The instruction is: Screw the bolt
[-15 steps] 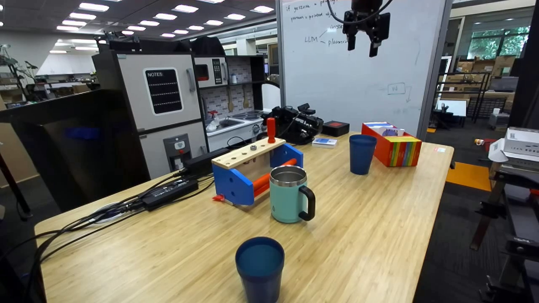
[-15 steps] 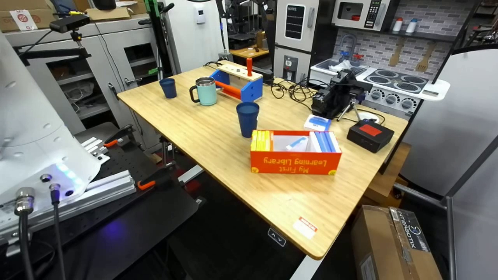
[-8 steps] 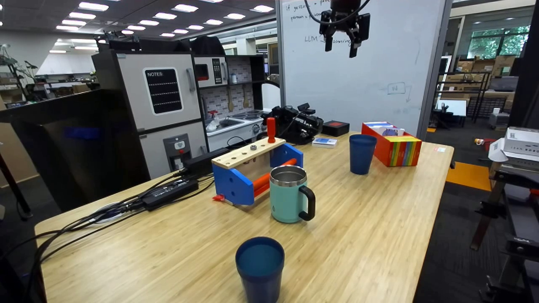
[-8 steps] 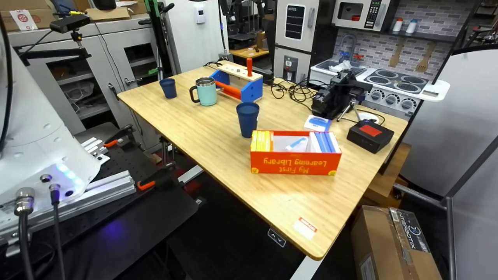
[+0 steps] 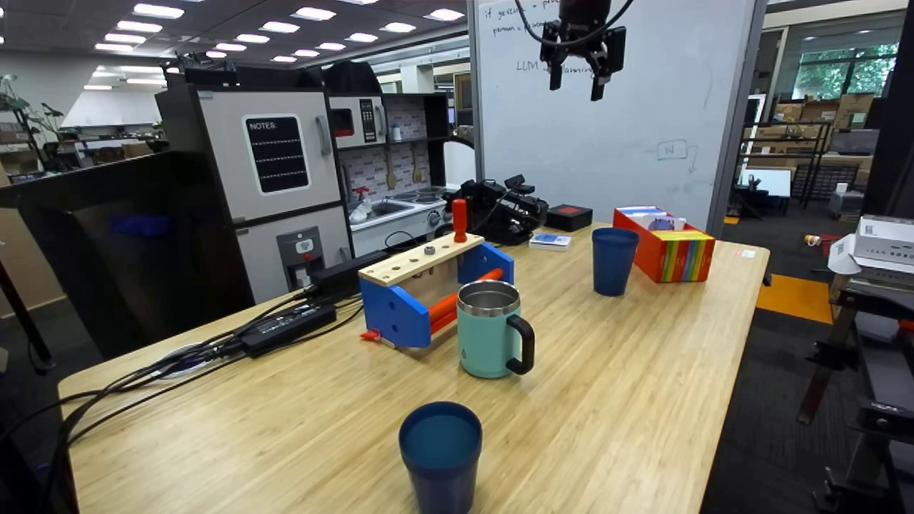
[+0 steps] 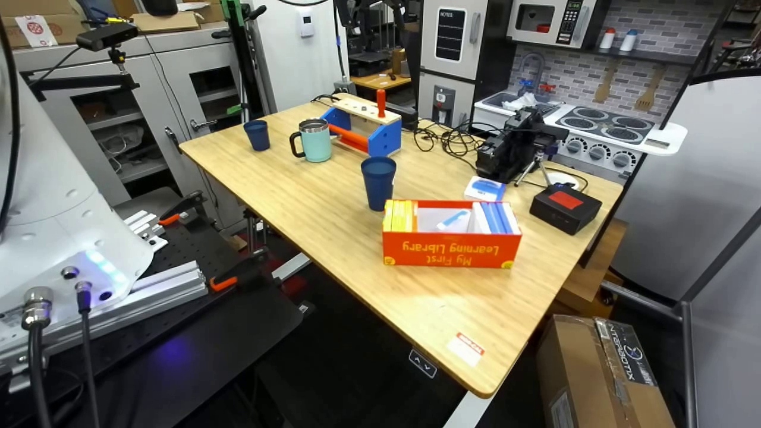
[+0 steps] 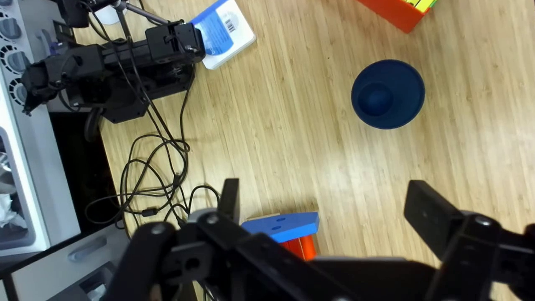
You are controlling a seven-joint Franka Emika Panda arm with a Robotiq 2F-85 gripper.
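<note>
A small grey bolt [image 5: 429, 250] sits in the pale wooden top bar of a blue, red and wood toy toolbox [image 5: 396, 312]. In an exterior view the bolt [image 6: 364, 108] shows only as a small grey spot. A red screwdriver [image 5: 460, 220] stands upright in the bar's end hole. The toolbox [image 6: 385, 139] stands at the table's back edge. My gripper [image 5: 576, 86] is open and empty, high above the table. In the wrist view the open fingers [image 7: 324, 193] have the toolbox's blue end [image 7: 284, 225] below them. The bolt and screwdriver are hidden there.
A teal mug [image 5: 490, 335] stands close in front of the toolbox. One blue cup [image 5: 614, 263] and a red book box [image 5: 668, 246] stand to one side, another blue cup [image 5: 441, 457] to the other. Black cables [image 7: 154, 175] and a black device [image 7: 125, 67] lie along the back.
My gripper has moved left in an exterior view, with little motion in the last half second. It stays open. The toolbox, bolt, screwdriver, mug and cups have not moved.
</note>
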